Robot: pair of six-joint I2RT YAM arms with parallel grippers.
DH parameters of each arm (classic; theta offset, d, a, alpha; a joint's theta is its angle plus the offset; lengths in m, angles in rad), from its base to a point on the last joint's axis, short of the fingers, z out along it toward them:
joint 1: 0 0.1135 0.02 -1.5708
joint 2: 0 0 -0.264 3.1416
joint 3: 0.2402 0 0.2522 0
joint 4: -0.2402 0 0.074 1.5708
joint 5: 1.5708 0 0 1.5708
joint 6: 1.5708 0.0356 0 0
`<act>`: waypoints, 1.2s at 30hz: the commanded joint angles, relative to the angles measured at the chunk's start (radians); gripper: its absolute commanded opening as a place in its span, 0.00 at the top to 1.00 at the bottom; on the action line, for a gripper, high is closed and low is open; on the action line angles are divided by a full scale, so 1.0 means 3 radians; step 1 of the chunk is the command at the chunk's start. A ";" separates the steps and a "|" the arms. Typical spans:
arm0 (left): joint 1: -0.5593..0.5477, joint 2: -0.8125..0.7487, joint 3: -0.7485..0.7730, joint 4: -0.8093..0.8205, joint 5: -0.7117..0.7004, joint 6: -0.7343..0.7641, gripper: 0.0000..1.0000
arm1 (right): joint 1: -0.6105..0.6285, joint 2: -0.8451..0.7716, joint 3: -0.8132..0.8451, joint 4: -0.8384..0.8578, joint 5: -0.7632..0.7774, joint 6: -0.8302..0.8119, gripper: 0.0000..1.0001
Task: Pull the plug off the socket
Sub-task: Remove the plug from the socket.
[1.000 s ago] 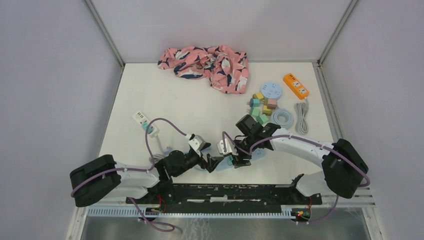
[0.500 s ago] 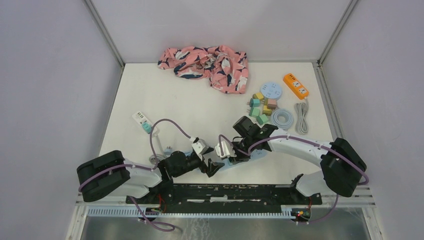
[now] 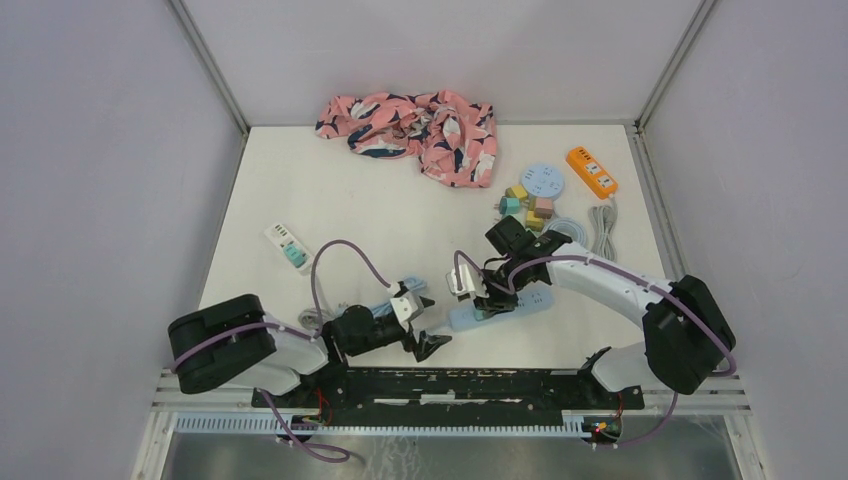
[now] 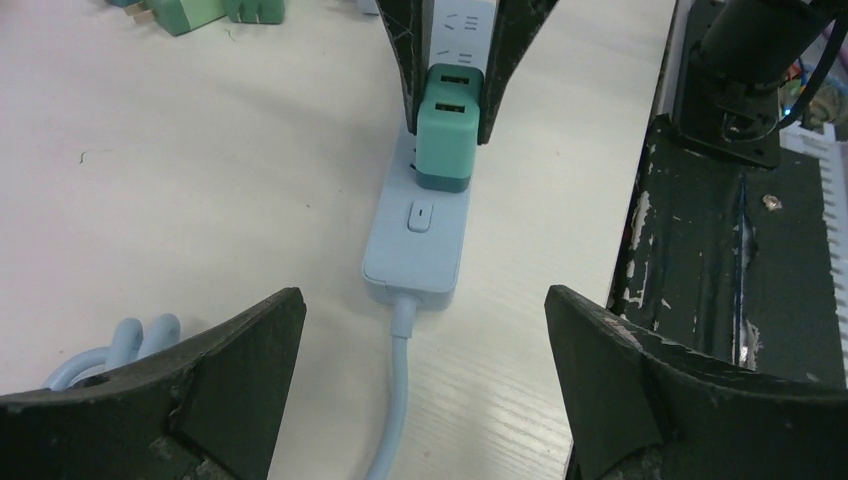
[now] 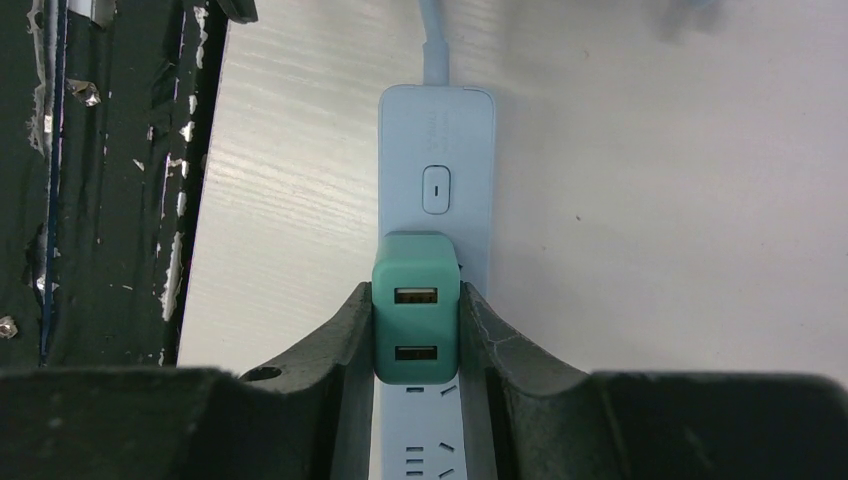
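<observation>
A light blue socket strip (image 3: 528,300) lies near the table's front edge, its cable running off to the left. A teal plug (image 5: 416,305) with two USB ports sits in the strip (image 5: 436,140), just behind the strip's switch. My right gripper (image 5: 416,322) is shut on the plug, one finger (image 5: 345,340) pressed against each side. From above, the right gripper (image 3: 484,297) covers the plug. My left gripper (image 4: 422,300) stands open at the cable end of the strip (image 4: 417,240), touching nothing, and looks at the plug (image 4: 444,135). From above, the left gripper (image 3: 428,318) is left of the strip.
A pink patterned cloth (image 3: 415,122) lies at the back. On the right are an orange power strip (image 3: 591,170), a round blue socket (image 3: 541,181), several coloured plugs (image 3: 525,215) and coiled cables (image 3: 565,238). A white strip (image 3: 287,245) lies left. A black rail (image 3: 450,385) lines the near edge.
The right gripper has closed on the teal plug and shifted right and back. The left gripper has drawn back from the strip toward the near edge, still open.
</observation>
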 commanded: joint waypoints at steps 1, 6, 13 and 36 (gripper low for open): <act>-0.0090 0.0097 0.0120 0.0231 -0.0097 0.0425 0.04 | -0.0116 -0.0123 0.0157 -0.0097 -0.0147 -0.0095 1.00; -0.0152 0.0325 0.0168 0.0353 -0.0071 0.0628 0.03 | -0.0177 -0.0149 0.0145 -0.0110 -0.0195 -0.0113 1.00; -0.0200 0.0736 0.0269 0.0661 -0.0019 0.0775 0.03 | -0.0187 -0.0140 0.0146 -0.0119 -0.0224 -0.0125 1.00; -0.0243 0.1086 0.0496 0.0574 -0.0069 0.0940 0.03 | -0.0187 -0.0122 0.0140 -0.0143 -0.0280 -0.0164 1.00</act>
